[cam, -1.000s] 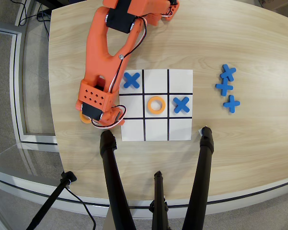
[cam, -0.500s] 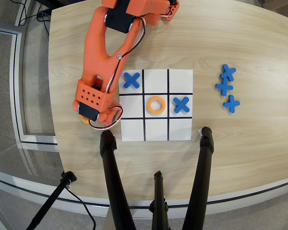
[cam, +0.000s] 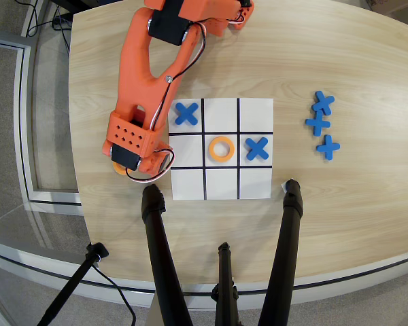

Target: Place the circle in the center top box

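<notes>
Compared with half a second ago, my arm point(cam: 146, 81) has eased slightly up and left in the overhead view; the grid pieces have not moved. The fingers point(cam: 126, 165) sit off the paper grid's point(cam: 221, 187) left edge, over the counter point(cam: 326, 61), hidden under the wrist housing, so I cannot tell whether they are spread or pinching. A sliver of an orange circle point(cam: 117, 166) peeks out beneath them. Another orange ring point(cam: 221, 149) lies flat in the central cell. The center top box point(cam: 221, 115) is white and bare, between a blue cross point(cam: 185, 113) and a blank cell.
</notes>
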Robot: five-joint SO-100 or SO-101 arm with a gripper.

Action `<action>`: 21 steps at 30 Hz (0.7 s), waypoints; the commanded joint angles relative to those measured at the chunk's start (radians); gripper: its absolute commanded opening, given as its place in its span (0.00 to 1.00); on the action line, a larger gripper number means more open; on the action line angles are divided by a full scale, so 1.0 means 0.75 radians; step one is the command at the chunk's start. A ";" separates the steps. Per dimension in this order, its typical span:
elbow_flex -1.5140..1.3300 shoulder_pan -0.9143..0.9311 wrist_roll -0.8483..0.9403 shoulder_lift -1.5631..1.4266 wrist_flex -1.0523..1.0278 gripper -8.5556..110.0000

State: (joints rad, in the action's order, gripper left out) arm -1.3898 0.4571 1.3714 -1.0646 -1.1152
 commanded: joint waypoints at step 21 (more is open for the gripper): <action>0.045 -0.094 -0.033 -0.450 -0.147 0.07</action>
State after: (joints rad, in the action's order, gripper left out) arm -1.3821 0.4234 1.3514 -1.2686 -1.2180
